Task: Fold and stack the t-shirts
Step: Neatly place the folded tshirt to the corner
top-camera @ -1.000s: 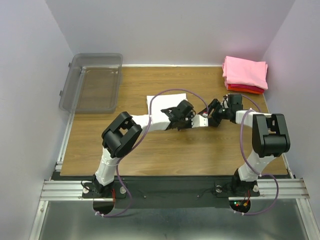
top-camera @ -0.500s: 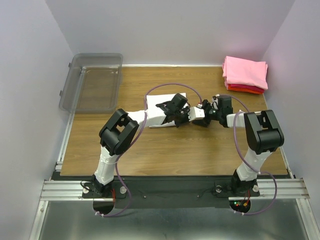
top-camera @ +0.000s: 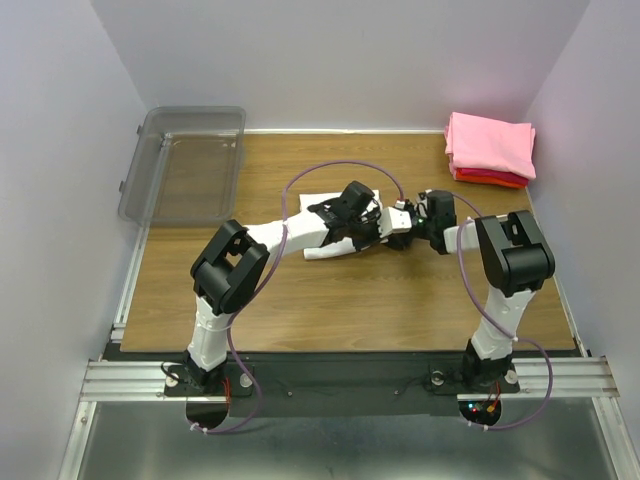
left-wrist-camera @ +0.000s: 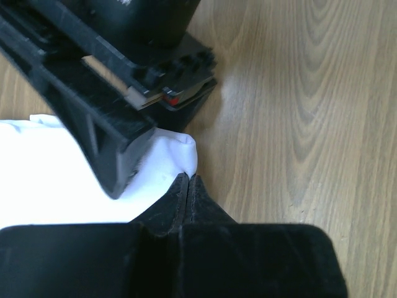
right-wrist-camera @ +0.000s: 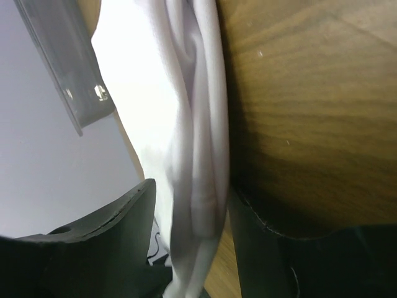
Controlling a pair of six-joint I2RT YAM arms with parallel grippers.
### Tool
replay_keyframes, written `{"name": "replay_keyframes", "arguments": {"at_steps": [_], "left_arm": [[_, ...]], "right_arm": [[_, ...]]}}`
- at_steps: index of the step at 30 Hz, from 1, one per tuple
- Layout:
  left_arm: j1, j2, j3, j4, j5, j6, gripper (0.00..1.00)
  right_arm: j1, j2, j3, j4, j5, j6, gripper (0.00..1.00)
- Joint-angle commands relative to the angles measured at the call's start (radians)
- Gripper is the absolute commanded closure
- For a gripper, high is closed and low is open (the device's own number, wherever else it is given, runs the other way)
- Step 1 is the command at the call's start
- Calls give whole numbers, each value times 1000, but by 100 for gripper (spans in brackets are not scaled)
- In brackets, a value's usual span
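Note:
The white t-shirt (top-camera: 322,198) lies folded at mid-table. My left gripper (top-camera: 378,226) is at its right edge. In the left wrist view its jaws (left-wrist-camera: 188,179) are pressed together at a raised corner of the white cloth (left-wrist-camera: 177,149). My right gripper (top-camera: 398,222) faces it from the right. In the right wrist view the jaws (right-wrist-camera: 191,189) stand apart with the shirt's thick folded edge (right-wrist-camera: 198,143) between them. The pink t-shirt (top-camera: 490,142) lies folded on the red one (top-camera: 488,179) at the far right corner.
A clear grey plastic bin (top-camera: 185,165) stands at the far left, partly off the table, and also shows in the right wrist view (right-wrist-camera: 62,68). The right gripper's black body (left-wrist-camera: 118,136) fills the upper left of the left wrist view. Walls close in on three sides.
Both grippers have moved left and toward the back, closing in on each other at the white shirt's right edge. The shirt's near edge has bunched up and shifted.

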Motion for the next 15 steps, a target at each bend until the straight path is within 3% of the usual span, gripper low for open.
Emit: {"name": "replay_keyframes", "arguments": {"at_steps": [1,10,15], "left_arm": [[3,-58,37,32,50,-44,100],[5,-50,43,32,63,-52,100],[7,-41,53,34,65,-57,100]], "right_arm": [[21,57,33,24,126,28,44],[19,133,119,34,247,36,56],[22,170,153,46,301,37,58]]}}
